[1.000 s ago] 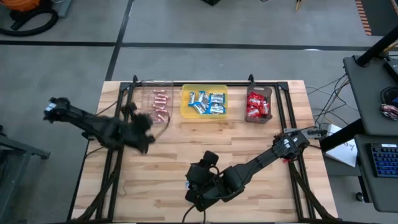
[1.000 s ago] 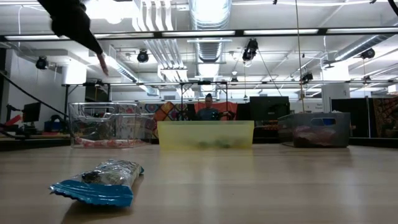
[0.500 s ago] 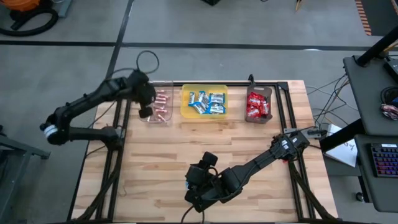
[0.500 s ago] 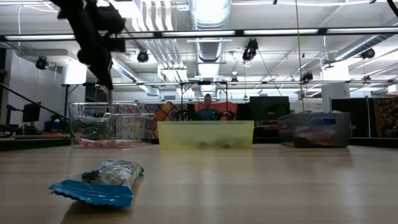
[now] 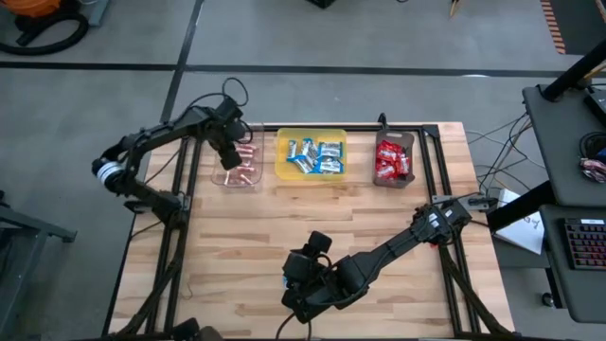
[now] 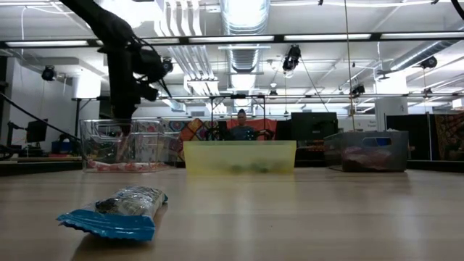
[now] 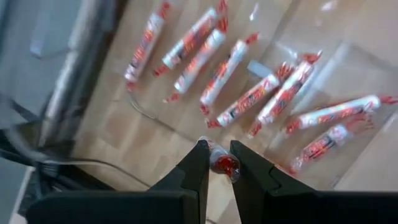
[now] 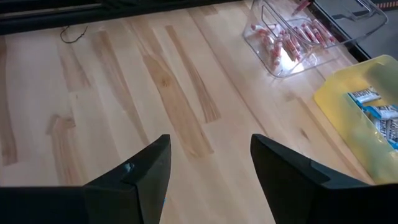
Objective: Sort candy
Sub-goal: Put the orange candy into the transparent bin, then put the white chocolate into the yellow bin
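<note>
My left gripper [image 7: 219,163] is pinched on a pink stick [image 7: 222,163], held end-on between the fingertips, so its long axis points down toward the clear tray [image 5: 224,176] at the far left corner of the table [image 5: 246,246]. That is the relation my next move turns on: the tray lies directly below me, its floor already carrying the other sticks [image 7: 236,74] lying flat and roughly parallel, so I judge that opening the jaws is all that is left for this piece. In the low view I hang just above the tray's rim. The blue bars [image 5: 315,156] fill the yellow tray [image 5: 282,170] at the middle of the far edge and the red packets [image 5: 390,161] the dark tray [image 5: 407,140] beside it. One blue bar [image 6: 116,212] lies loose near the front edge, and my right gripper [image 8: 208,171], spread wide and empty, hangs low there, far nearer to it than my left.
</note>
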{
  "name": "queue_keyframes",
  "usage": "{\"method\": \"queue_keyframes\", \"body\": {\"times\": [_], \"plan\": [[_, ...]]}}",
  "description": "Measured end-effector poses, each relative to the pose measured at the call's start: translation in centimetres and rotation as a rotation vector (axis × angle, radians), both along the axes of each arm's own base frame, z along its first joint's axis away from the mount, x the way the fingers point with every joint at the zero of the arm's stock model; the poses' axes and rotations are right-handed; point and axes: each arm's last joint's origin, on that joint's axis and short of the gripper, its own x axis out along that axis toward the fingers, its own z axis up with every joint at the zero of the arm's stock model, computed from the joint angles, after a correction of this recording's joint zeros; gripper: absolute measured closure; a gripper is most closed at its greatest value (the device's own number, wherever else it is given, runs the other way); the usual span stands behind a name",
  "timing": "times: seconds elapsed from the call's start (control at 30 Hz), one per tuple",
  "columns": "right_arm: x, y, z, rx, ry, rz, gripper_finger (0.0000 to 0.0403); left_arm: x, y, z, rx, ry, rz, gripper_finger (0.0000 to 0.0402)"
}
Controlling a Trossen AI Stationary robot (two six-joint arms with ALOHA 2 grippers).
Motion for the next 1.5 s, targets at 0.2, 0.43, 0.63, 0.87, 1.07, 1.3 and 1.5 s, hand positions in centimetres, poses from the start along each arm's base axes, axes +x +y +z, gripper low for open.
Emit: {"method": "queue_keyframes", "body": {"times": [0.2,0.43,0.63,0.87,1.07,1.3,1.5], "plan": [[0.0,0.0,-0.1,-0.003,0.006,0.0,0.0188,0.5,0.8,-2.0,-0.038,0.084,0.048,0.0354],[0.0,0.0,-0.1,0.016,-0.003,-0.018,0.0187,0.5,0.7,-1.8,-0.035,0.077,0.046,0.0301],[0.1,-0.2,-0.1,0.109,-0.03,-0.081,0.0188,-0.1,-0.2,-0.1,0.002,0.024,0.079,0.0249],[1.7,0.3,-2.8,0.28,0.019,-0.067,0.0191,-1.0,-4.4,4.0,-0.036,-0.273,0.077,0.0236],[3.0,1.1,-4.6,0.443,0.027,-0.048,0.0199,-2.0,-10.9,6.7,-0.015,-0.554,-0.1,0.0235],[4.6,1.0,-7.5,0.635,0.082,-0.104,0.02,-3.5,-17.7,6.1,-0.082,-0.979,-0.325,0.0235],[4.4,1.1,-9.3,0.743,0.189,-0.195,0.02,-4.9,-20.9,4.4,-0.16,-1.183,-0.449,0.0235]]}}
